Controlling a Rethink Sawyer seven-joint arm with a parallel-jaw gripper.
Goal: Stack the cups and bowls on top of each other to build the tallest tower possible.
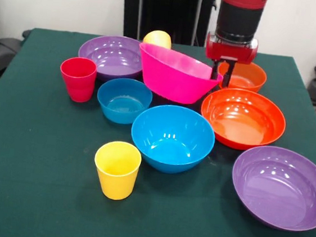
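The gripper (223, 75) hangs at the far right of the table (20, 194), clenched on the right-hand rim of the pink bowl (174, 75), one finger seeming to sit inside the wall and the other outside. That bowl is tilted, its gripped edge low and its left side raised, near the far purple bowl (114, 54); whether its base touches the cloth cannot be told. A yellow cup (158, 38) shows just behind its rim. No tower exists yet: everything else sits apart and upright. The red cup (78, 79) stands at left, beside the small blue bowl (124, 99); the big blue bowl (172, 137) lies centre, the near yellow cup (117, 169) just in front of it to the left. The big orange bowl (243, 118) lies right of centre, the small orange bowl (246, 76) behind the gripper, the near purple bowl (282, 186) at front right. Judgement: all pieces look like thin, stiff, glossy plastic, so light but slippery. A one-sided rim pinch will let a wide bowl swing and tilt, as seen here. The rim is the only practical hold on the bowls; the cups could be taken across the mouth or wall. Light pieces may skid if nudged.
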